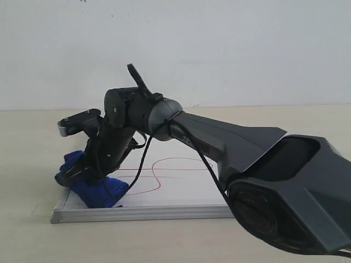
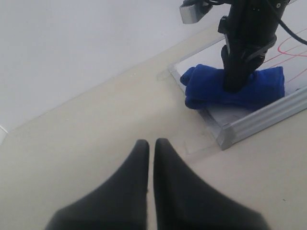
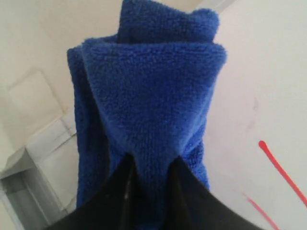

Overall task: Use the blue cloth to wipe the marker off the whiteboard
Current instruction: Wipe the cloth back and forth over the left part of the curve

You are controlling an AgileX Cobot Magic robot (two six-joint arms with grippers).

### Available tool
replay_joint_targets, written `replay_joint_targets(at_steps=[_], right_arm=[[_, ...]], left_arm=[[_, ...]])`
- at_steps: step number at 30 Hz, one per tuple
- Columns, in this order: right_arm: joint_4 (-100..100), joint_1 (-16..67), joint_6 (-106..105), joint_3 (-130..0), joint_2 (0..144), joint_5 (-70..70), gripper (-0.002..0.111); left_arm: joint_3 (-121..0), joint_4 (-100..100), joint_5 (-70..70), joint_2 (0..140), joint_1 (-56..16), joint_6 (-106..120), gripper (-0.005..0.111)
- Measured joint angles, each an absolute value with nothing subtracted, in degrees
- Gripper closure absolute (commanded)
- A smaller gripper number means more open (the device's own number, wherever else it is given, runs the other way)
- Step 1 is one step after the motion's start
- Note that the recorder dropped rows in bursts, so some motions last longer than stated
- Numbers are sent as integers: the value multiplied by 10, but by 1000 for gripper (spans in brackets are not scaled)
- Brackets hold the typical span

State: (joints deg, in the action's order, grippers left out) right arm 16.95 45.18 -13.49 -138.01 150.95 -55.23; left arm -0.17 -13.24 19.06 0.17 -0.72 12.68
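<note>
The whiteboard (image 1: 140, 212) lies flat on the table, its silver frame toward the front. The red marker (image 1: 164, 170) loops across its middle. The blue cloth (image 1: 97, 190) rests on the board's front-left corner. My right gripper (image 1: 82, 175) reaches across from the right and is shut on the cloth (image 3: 148, 96), fingers pinching a fold at the right gripper (image 3: 151, 160). A red stroke (image 3: 280, 170) lies just beside the cloth. My left gripper (image 2: 150, 143) hovers shut and empty over bare table, off the board's corner (image 2: 225, 136). The left wrist view also shows the cloth (image 2: 268, 86).
The right arm's dark body (image 1: 258, 159) spans the board's right half. A pale wall (image 1: 219, 49) stands behind the beige table (image 1: 33, 137). Clear tape (image 3: 29, 96) holds the board's corner to the table.
</note>
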Motion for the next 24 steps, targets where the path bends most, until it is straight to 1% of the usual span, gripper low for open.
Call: replay_joint_targets(at_steps=[2,4,6,8,9,13,17,19,24], right_arm=[[131,457,-116,-1380,1509,-549,108],[33,464,4,-1381,1509,-555,108],[-26,462,63,-1381,1508,-567,108],[-26,456,68,-1381,1508,-570,108],[-13,456,46,-1381,1508,-568,108],[152,438,-151,-1381,1508,-561,108],[186,441,-200,-1380,1510,-559,108],[153,442,-158,-1380,1510,-557,108],[-9,456,19,-1381,1509,-553,108]], left_arm=[[-2,-132,191,2,-7,127,103],[-2,-132,191,2,-7,127,103],[-2,-132,191,2,-7,127,103],[-2,-132,191,2,-7,127,103],[-2,-132,191,2,-7,127,103],[-2,-132,191,2,-7,127,103],[-2,-132,191,2,-7,127,103],[-2,-132,191,2,-7,127,103],[-2,-132,191,2,-7,127,103]])
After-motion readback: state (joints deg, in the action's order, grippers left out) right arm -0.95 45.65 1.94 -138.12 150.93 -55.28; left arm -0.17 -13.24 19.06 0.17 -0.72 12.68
